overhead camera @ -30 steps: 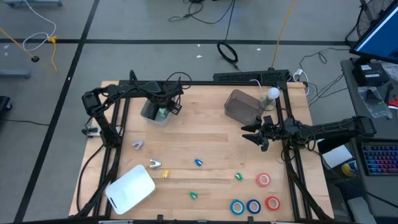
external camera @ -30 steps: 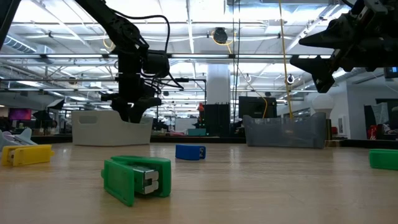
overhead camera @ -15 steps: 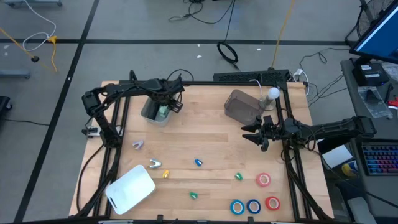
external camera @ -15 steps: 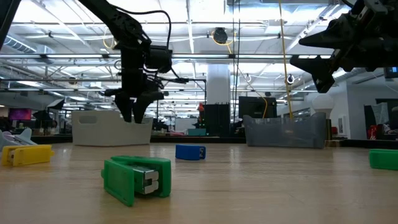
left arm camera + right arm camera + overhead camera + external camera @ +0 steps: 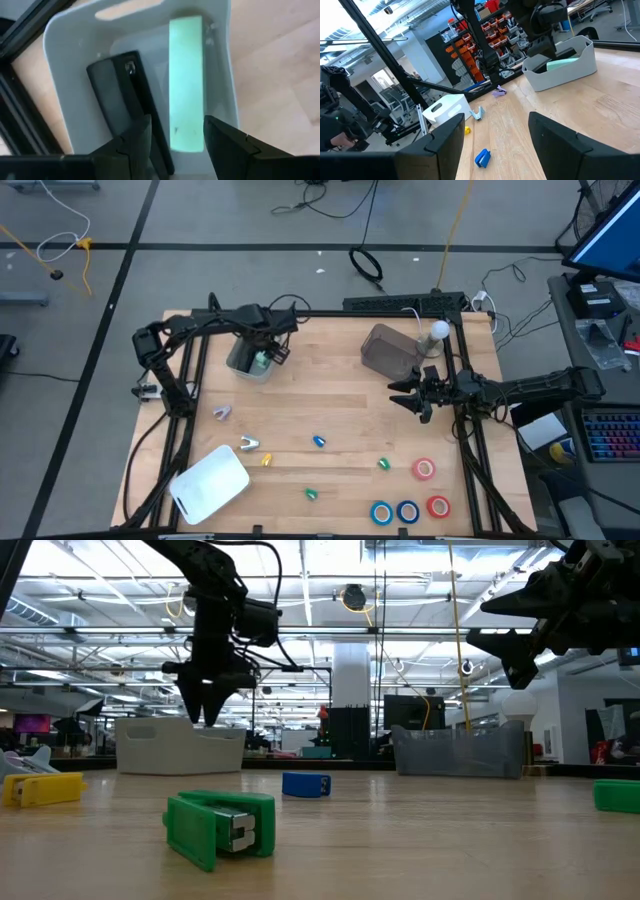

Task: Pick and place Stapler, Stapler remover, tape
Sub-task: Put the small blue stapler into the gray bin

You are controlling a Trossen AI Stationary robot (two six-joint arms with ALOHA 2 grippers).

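Wooden table [image 5: 340, 395] held scattered items. Left gripper [image 5: 262, 352] hovered over white bin [image 5: 238, 363] at far left, fingers [image 5: 227, 150] spread, empty. Bin held pale green stapler [image 5: 186, 82] beside black stapler [image 5: 122, 95]. Right gripper [image 5: 402, 398] hung right of centre, fingers [image 5: 560, 145] apart, grasping nothing, near grey bin [image 5: 385, 350]. Tape rolls [image 5: 408, 510] lay near right corner: two blue, two red. Green stapler [image 5: 220, 827] remover lay nearest in low view, blue stapler [image 5: 306, 784] remover beyond it.
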